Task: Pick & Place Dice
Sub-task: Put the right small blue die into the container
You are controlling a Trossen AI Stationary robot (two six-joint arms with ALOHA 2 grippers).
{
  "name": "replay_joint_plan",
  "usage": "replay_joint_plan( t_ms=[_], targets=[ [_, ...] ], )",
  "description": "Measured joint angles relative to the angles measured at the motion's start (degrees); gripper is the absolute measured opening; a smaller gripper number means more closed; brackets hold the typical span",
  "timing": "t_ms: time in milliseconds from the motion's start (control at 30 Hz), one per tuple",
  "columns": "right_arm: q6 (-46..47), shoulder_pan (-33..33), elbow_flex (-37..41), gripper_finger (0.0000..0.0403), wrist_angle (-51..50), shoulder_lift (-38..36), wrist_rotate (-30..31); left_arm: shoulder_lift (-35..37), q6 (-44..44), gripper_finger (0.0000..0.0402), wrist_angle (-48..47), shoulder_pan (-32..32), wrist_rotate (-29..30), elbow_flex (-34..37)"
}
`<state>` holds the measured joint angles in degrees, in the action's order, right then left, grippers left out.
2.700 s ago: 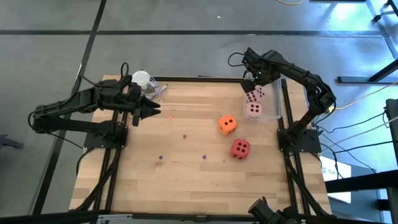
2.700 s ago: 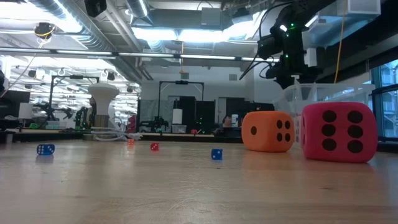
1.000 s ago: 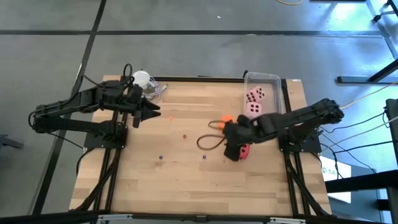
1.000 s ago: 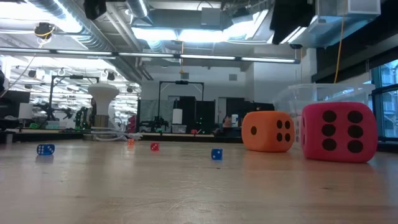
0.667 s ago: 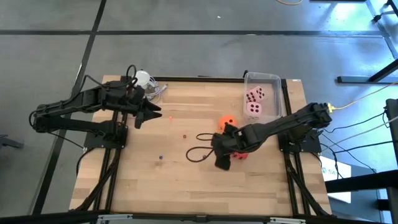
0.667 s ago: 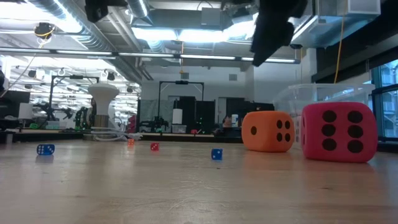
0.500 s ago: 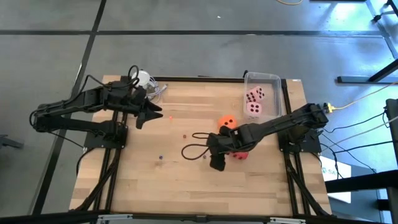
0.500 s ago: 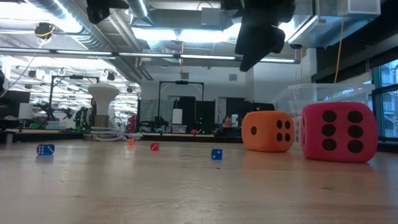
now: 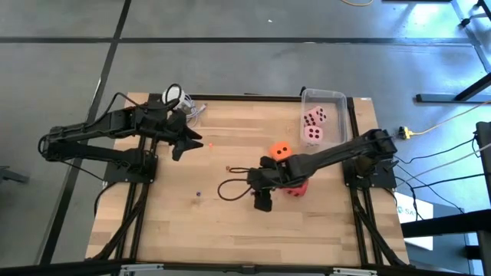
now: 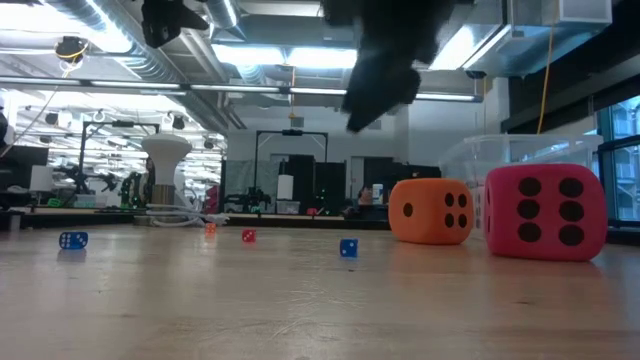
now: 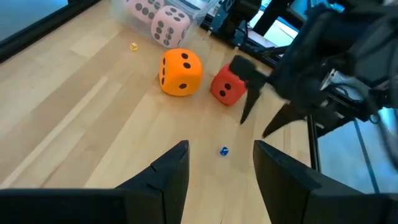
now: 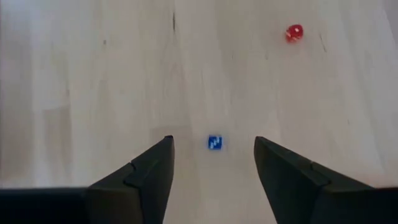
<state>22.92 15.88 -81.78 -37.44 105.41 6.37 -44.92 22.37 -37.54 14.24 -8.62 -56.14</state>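
The orange die [image 9: 281, 151] [image 11: 181, 72] and the red die [image 9: 298, 186] [image 11: 226, 87] rest on the wooden table; my right arm partly covers the red one in the high view. Two pale pink dice [image 9: 313, 127] lie in a clear bin [image 9: 336, 98]. My right gripper [image 9: 263, 202] [image 12: 212, 149] hangs open above the table's middle, left of the red die. Its fingers stand on either side of a tiny blue die [image 12: 215, 142] below it, not touching it. My left gripper [image 9: 193, 144] [image 11: 221, 163] is open near the far left, in the air.
Tiny dice are scattered on the table: a red one [image 9: 227, 169] [image 12: 294, 32], a blue one [image 9: 197, 194], an orange one [image 9: 209, 144]. A white round-topped device with a white cable [image 9: 178, 100] sits at the far left corner. A cable loop [image 9: 230, 188] hangs off my right arm.
My right gripper has travelled from above the clear bin toward the table's near side and left, and now hangs over the tiny blue die near the middle. My left gripper has shifted slightly toward the table's right. The large dice have stayed where they were.
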Motion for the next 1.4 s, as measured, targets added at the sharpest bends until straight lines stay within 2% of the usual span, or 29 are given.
replay_joint_plan(
  t_ms=[533,1400],
  targets=[
    [-2.41,-1.1,0.02,0.0217,1.81,10.06,-3.1,4.9,-0.11,0.0168,-0.5,0.0,-0.23,0.0],
    [-1.49,-0.9,0.02,0.0213,3.46,14.24,-4.08,5.84,-0.15,0.0168,-2.14,0.0,0.02,0.0]
  ],
)
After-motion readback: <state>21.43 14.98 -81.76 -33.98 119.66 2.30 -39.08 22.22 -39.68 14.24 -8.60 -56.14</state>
